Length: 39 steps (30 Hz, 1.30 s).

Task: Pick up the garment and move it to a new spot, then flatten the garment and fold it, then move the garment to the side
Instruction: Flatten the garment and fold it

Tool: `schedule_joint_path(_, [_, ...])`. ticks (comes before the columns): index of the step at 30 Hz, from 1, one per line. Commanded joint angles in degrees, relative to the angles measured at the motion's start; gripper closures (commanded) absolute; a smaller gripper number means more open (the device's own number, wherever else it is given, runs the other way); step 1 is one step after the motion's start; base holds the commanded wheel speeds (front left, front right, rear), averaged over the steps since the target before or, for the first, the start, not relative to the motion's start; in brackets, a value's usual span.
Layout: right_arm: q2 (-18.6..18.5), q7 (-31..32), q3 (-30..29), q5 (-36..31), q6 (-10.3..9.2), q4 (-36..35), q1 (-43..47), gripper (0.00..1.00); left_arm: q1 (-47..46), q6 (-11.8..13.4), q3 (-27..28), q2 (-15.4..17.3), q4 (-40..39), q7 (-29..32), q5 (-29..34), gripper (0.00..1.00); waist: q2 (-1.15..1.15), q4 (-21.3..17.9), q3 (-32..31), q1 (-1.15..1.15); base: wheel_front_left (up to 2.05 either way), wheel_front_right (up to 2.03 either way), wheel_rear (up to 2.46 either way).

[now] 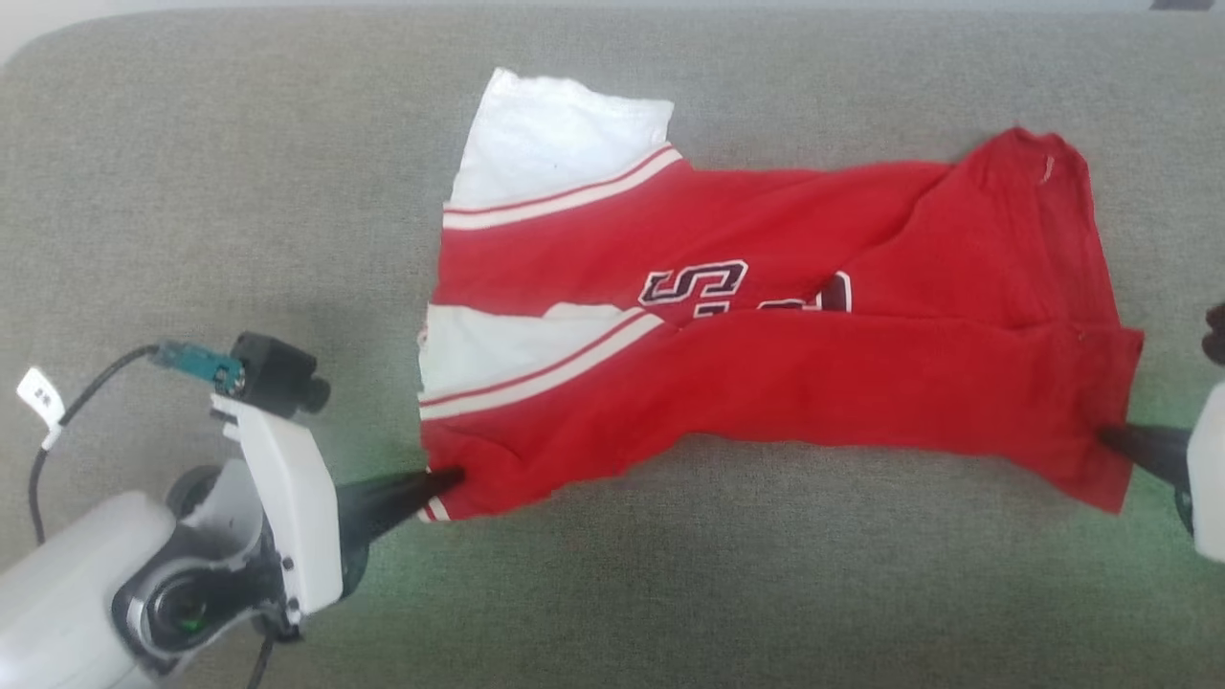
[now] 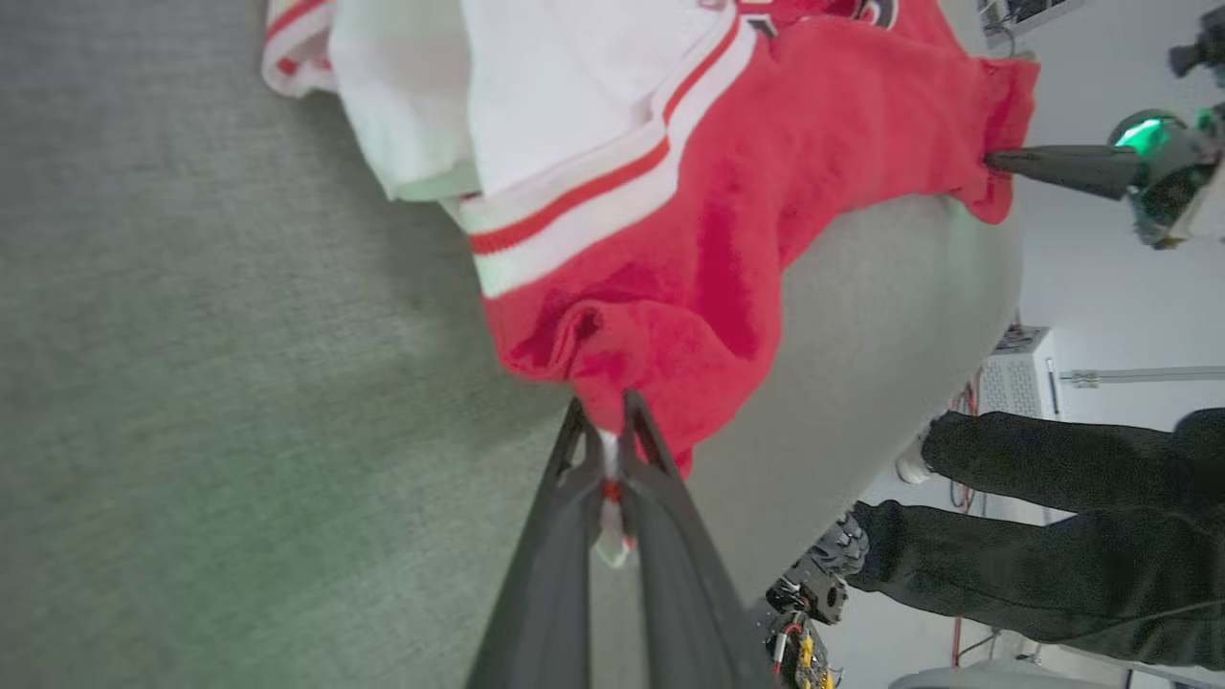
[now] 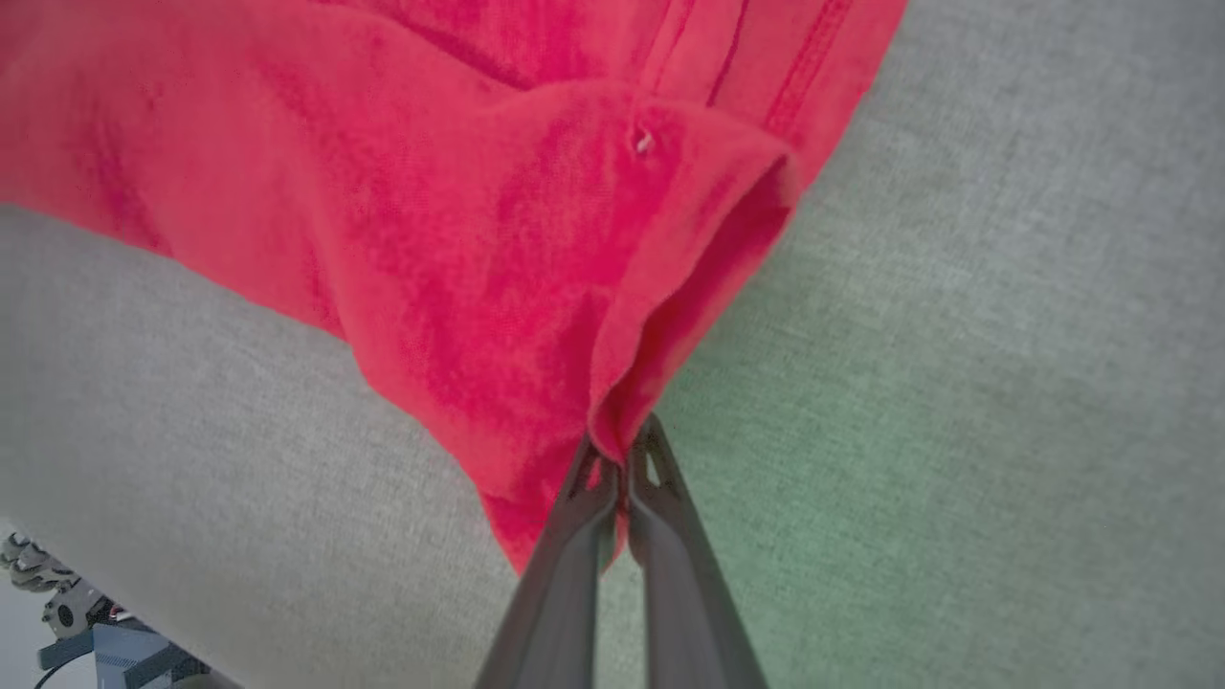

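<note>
The garment [image 1: 766,325], a red jersey with white sleeves and striped trim, lies sideways and rumpled on the grey table [image 1: 191,191], part of its dark print showing. My left gripper [image 1: 450,476] is shut on its near left corner by the striped trim; in the left wrist view that gripper [image 2: 605,421] pinches red cloth and a strip of trim of the garment [image 2: 727,191]. My right gripper [image 1: 1108,437] is shut on the near right corner. Seen from the right wrist, this gripper [image 3: 620,445] clamps a folded red edge of the garment [image 3: 459,230].
The grey felt table surface [image 3: 1005,383] spreads around the jersey on all sides. In the left wrist view a person's dark-trousered legs [image 2: 1053,517] stand beyond the table's near edge, beside cables and equipment on the floor.
</note>
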Motion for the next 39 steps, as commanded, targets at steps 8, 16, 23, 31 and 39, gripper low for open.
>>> schedule_joint_path(8, [-0.22,0.05,-5.75,-0.17,-0.03,-3.85,6.22,1.00,4.47,1.91,0.95,4.78,-7.29,-1.37,-1.56,1.00,0.00,-0.05,-0.25,0.00,0.00,0.00,0.00])
schedule_joint_path(16, [1.71,-7.91,-10.01,-4.24,-0.05,-7.07,7.19,0.00,5.19,3.52,1.92,4.39,-6.42,-4.82,0.02,0.00,0.00,-0.03,-0.37,0.00,0.00,0.00,0.00])
schedule_joint_path(23, [5.76,-23.46,-11.38,-8.89,-0.01,-6.54,4.40,0.00,3.86,6.10,7.25,2.91,-0.56,-16.98,3.54,0.00,0.00,-0.76,0.01,0.00,0.00,0.00,0.00])
schedule_joint_path(31, [13.69,-42.10,-8.88,-17.20,-0.02,-3.77,-0.75,0.00,-3.00,8.79,10.73,-4.14,11.02,-29.11,9.89,0.00,0.00,-3.87,2.33,0.00,0.00,0.00,0.00])
schedule_joint_path(39, [20.11,-48.81,-7.44,-18.51,-0.02,-4.05,-5.31,0.00,-23.25,8.88,8.65,-8.67,28.27,-22.01,16.55,0.00,0.00,-10.70,7.32,0.00,0.00,0.00,0.00])
